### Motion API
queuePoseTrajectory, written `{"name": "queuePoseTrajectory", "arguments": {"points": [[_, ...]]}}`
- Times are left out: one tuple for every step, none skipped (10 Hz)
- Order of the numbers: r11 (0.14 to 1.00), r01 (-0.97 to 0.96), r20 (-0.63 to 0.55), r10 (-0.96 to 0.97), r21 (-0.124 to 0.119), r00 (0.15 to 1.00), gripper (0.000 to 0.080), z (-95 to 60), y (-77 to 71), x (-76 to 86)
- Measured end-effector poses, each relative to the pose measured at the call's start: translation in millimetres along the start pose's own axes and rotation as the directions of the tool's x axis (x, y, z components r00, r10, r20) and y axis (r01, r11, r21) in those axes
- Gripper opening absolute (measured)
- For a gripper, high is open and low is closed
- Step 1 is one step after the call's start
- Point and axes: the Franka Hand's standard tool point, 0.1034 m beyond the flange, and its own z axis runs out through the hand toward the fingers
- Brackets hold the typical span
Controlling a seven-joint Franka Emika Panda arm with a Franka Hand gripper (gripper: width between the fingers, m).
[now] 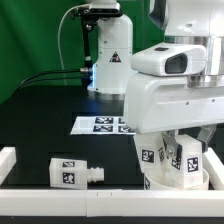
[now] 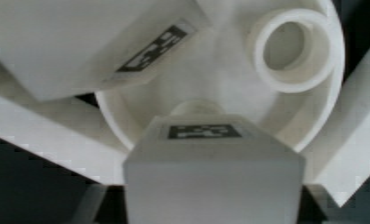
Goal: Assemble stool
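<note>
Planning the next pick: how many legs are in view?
3: one leg lies loose at the exterior view's left; a second stands on the seat under the arm, and a third is held in the gripper. Another may be hidden.

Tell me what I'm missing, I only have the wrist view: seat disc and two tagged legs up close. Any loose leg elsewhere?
Observer: Yes, one loose leg lies on its side on the table, to the exterior view's left of the seat.
Operator: Touching the seat?
Observer: No, bare table shows between them; its peg end points toward the seat.
Operator: Marker board near it?
Observer: The marker board lies farther back, apart from that leg.
</note>
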Motion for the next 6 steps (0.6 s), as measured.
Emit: {"name": "queuePoseTrajectory", "arguments": {"points": [[0.994, -0.109, -0.002, 0.109, 0.0, 0.994, 0.0334, 0.0, -0.3, 0.4], [0.961, -0.277, -0.009, 0.277, 0.001, 0.961, 0.0334, -0.2, -2.0, 1.4], [0.888, -0.461, -0.008, 0.461, 0.01, 0.888, 0.0334, -0.2, -2.5, 1.8], [0.775, -0.632, -0.003, 0.632, 0.029, 0.775, 0.0334, 0.0, -3.8, 2.4], [0.676, -0.736, 0.005, 0.736, 0.05, 0.677, 0.0334, 0.4, -5.2, 3.2], [0.608, -0.792, 0.016, 0.792, 0.062, 0.61, 0.0334, 0.8, -4.0, 2.6]]}}
